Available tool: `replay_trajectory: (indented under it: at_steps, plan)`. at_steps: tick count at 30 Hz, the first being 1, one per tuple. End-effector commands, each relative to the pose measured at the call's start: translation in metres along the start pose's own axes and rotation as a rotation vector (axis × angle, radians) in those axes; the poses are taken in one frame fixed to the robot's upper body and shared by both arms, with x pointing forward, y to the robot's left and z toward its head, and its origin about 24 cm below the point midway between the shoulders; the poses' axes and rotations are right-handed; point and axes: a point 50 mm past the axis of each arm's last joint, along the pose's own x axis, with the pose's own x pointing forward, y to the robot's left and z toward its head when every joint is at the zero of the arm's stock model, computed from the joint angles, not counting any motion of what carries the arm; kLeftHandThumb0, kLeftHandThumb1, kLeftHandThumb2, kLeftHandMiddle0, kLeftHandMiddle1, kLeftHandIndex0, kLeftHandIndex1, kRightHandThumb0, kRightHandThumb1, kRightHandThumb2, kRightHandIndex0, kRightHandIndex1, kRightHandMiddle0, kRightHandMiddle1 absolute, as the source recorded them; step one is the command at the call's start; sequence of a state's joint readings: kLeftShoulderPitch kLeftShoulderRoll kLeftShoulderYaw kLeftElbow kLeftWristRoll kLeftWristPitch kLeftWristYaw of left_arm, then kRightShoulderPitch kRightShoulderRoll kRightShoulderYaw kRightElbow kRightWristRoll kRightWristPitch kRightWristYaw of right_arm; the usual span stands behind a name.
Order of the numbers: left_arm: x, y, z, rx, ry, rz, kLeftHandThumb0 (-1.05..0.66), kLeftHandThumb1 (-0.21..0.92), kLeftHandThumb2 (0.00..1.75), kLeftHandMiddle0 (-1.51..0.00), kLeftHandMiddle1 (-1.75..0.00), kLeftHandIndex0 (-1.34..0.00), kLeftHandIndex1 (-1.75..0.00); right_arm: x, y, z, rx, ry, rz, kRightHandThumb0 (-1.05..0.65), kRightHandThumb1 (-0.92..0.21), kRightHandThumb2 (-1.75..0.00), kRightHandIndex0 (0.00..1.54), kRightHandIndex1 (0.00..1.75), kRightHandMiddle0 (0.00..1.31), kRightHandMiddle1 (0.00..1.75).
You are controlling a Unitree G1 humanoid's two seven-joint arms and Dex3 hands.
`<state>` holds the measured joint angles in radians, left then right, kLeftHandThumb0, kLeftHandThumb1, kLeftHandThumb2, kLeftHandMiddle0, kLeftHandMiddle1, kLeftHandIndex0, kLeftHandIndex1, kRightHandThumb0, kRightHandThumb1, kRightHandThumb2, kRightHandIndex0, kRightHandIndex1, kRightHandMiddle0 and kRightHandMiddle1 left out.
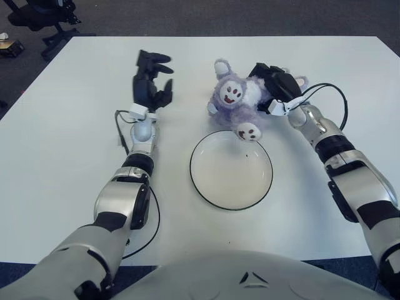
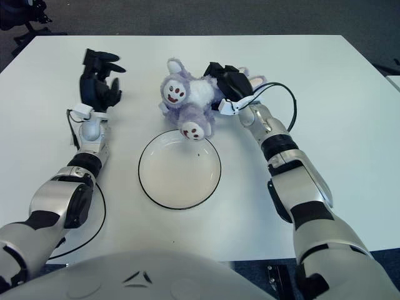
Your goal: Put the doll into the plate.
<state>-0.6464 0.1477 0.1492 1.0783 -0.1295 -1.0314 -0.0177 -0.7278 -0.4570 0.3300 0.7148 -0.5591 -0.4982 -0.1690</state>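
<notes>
Doll (image 1: 236, 103) on table (image 1: 69, 125), just far of plate (image 1: 231, 169), one foot over far rim. Plush: light, soft, squashy, not fragile, fur grippy. Right hand (image 1: 277, 85) clamped on doll's right side, probably head or ear end. Best hold: round torso, firm squeeze. Left hand (image 1: 150, 80) well left of doll, fingers loosely spread, holding nothing.

Left hand (image 1: 150, 80) raised, fingers loosely spread; right hand (image 1: 278, 84) reached forward, fingers curled closed.
</notes>
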Motion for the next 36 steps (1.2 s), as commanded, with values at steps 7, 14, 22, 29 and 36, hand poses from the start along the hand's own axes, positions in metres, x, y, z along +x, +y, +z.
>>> replay_trajectory:
  at_steps: [7, 14, 22, 29, 36]
  plan:
    - [-0.047, 0.009, -0.029, 0.043, 0.207, 0.027, 0.00, 0.92, 0.49, -0.19, -1.67, -0.18, -1.65, 0.002, -0.017, 0.006, 0.005, -0.022, -0.040, 0.43, -0.44, -1.16, 0.51, 1.75, 0.56, 1.75]
    - [-0.045, 0.008, -0.033, 0.038, 0.249, 0.050, 0.00, 0.92, 0.51, -0.17, -1.69, -0.16, -1.68, -0.002, -0.028, 0.014, 0.023, -0.080, -0.046, 0.42, -0.47, -1.11, 0.48, 1.75, 0.55, 1.75]
    - [-0.045, 0.008, -0.034, 0.039, 0.253, 0.052, 0.00, 0.92, 0.51, -0.17, -1.69, -0.16, -1.68, -0.003, -0.029, 0.014, 0.028, -0.080, -0.042, 0.42, -0.48, -1.10, 0.47, 1.75, 0.54, 1.75]
    - [-0.054, 0.002, -0.041, 0.008, 0.316, 0.057, -0.01, 0.92, 0.50, -0.28, -1.73, -0.11, -1.58, -0.006, -0.036, 0.020, 0.090, -0.142, -0.032, 0.42, -0.48, -1.10, 0.48, 1.75, 0.54, 1.75]
    - [-0.056, -0.001, -0.043, 0.012, 0.331, 0.035, -0.01, 0.92, 0.50, -0.29, -1.74, -0.10, -1.56, -0.007, -0.038, 0.022, 0.101, -0.149, -0.025, 0.42, -0.48, -1.11, 0.48, 1.75, 0.54, 1.75]
